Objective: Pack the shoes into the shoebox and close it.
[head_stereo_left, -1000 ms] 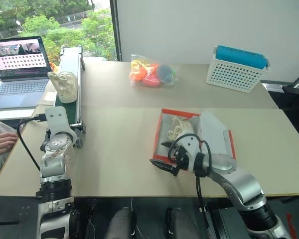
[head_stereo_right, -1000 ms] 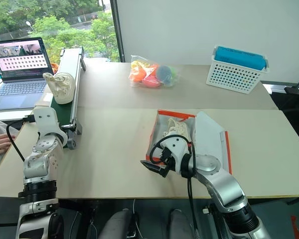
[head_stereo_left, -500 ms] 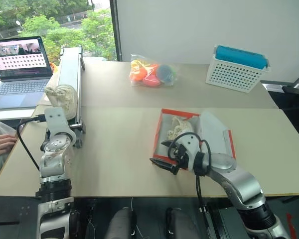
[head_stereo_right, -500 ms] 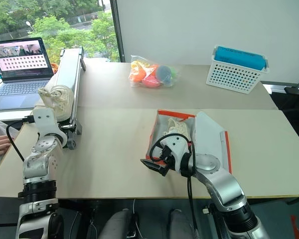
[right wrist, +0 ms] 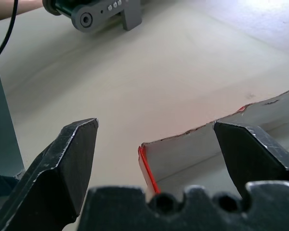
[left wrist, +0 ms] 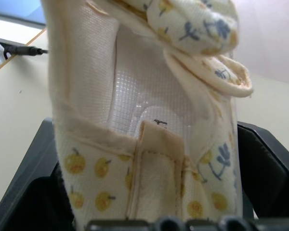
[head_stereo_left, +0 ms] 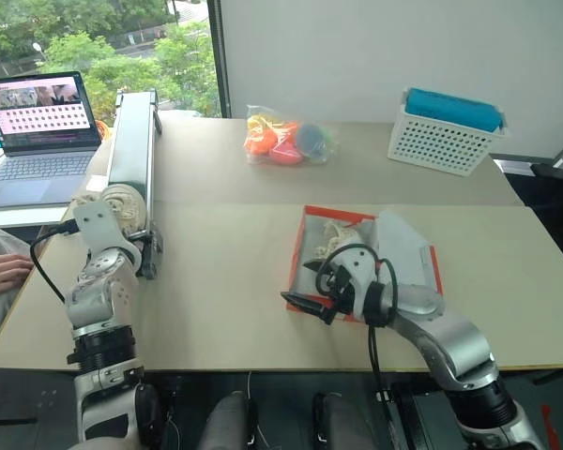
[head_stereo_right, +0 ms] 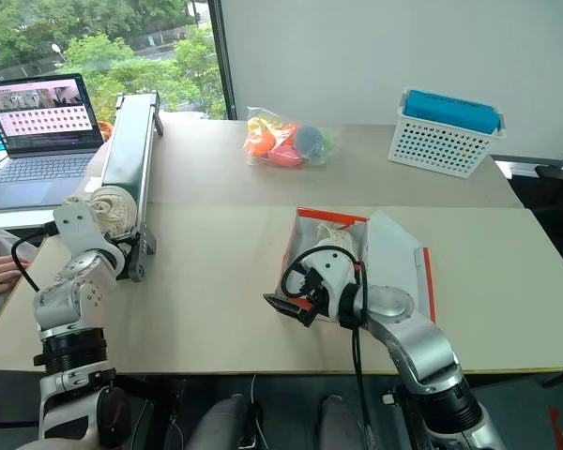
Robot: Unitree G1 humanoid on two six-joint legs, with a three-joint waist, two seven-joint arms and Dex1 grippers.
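The left gripper (left wrist: 149, 192) blocked most of 1 shoe (left wrist: 154, 120), which sat between its black fingers (left wrist: 267, 173) on the conveyor (head_stereo_left: 131, 150); whether they pinched it, can't tell. The right gripper (right wrist: 156, 159) was spread wide, straddling the shoebox (head_stereo_left: 300, 253) corner, with the other shoe (head_stereo_right: 330, 239) inside.

left arm (head_stereo_left: 101, 291): silver-grey rounded segments stacked like drums, white block at the wrist, black ribbed collar in the lower left of the frame
left cable (head_stereo_left: 45, 267): thin black lead looping from the white wrist block down the outer side
right arm (head_stereo_left: 446, 342): polished silver shell, black joint ring toward the lower right corner
right cable (head_stereo_left: 375, 281): black wire arching over the white wrist housing, then running down under the forearm
right gripper (right wrist: 159, 159): two matte black wedge fingers with scuffed edges, black scalloped base bar with round holes
left gripper (left wrist: 149, 192): black fingers, dark notched bar at the bottom edge
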